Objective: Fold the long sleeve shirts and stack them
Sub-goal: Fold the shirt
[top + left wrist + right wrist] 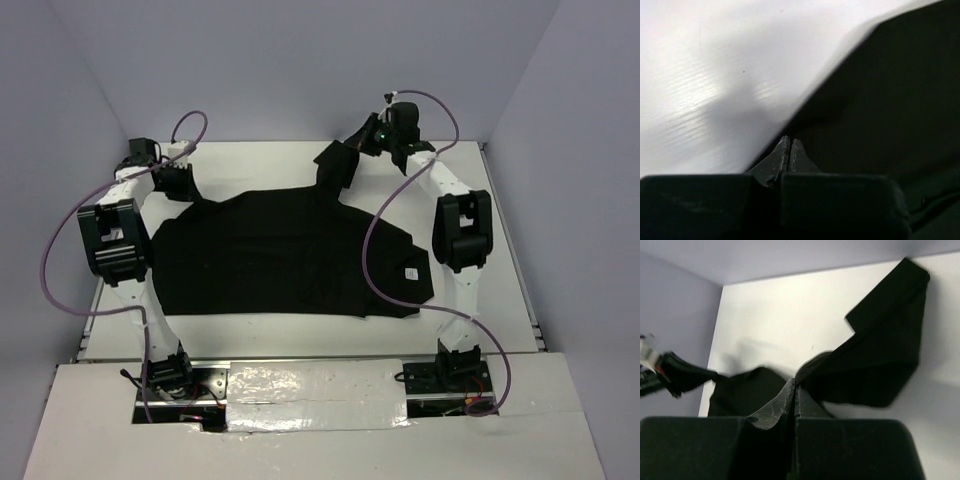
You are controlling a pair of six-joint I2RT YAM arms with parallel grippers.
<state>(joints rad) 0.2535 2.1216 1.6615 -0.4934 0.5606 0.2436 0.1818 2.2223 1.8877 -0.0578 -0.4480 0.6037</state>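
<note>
The black long sleeve shirt [290, 250] lies spread across the middle of the desk [505, 285]. Its body is mostly flat, and its white square tag [410, 273] faces up near the right-hand near corner, close to my right arm. One sleeve [338, 165] rises off the far edge of the body and is lifted above the desk. In the right wrist view it hangs as a folded black flap that throws a soft shadow on the white surface. My right end effector [794, 389] is pressed together on that sleeve's cloth, which is bunched right at the fingertips. My left end effector [789, 146] is at the far left corner of the shirt, its fingers also closed tight, pinching the shirt's edge where black cloth meets bare desk. The two end effectors are well apart — one at each far side of the garment — with the body of the shirt between and in front of them.
</note>
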